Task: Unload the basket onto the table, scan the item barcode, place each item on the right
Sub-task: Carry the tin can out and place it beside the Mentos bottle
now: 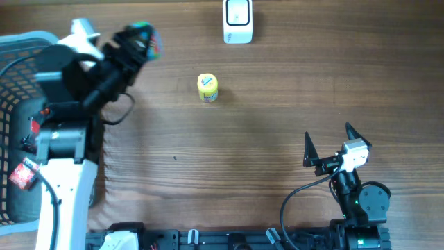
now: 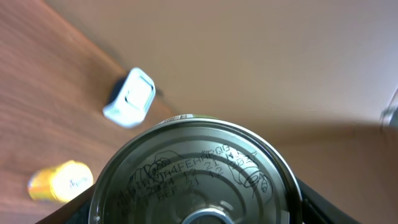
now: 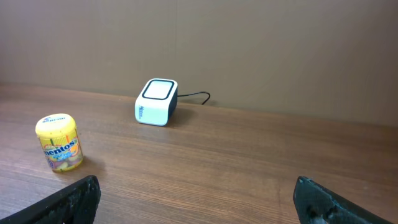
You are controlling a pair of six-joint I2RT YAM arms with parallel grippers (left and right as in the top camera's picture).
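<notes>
Item: a round metal can with a silver stamped end and a multicoloured label (image 1: 142,36) is held above the table at about 10 o'clock in the overhead view.
Left gripper: the left gripper (image 1: 132,43) has its jaws pinched on the can's sides. The stamped end (image 2: 199,174) faces the wrist camera.
Barcode: its place on the label cannot be made out.
Scanner: a small white box scanner with a rounded window (image 1: 238,21) sits at 12 o'clock, well apart from the can and at its 3 o'clock.
Bystander: an upright yellow plastic sweets tub (image 1: 207,88) stands at the can's 4 o'clock, near the path to the scanner.
Basket: a pale blue mesh basket (image 1: 21,42) lies at 9 o'clock.
Right gripper: the right gripper (image 1: 327,132) rests at 5 o'clock with its jaws spread wide and nothing between them.
Risks: the tub could be knocked over by a low sweep. The scan could fail if the metal end, not the label, is presented. The smooth can could be lost if it is tilted sharply.
</notes>
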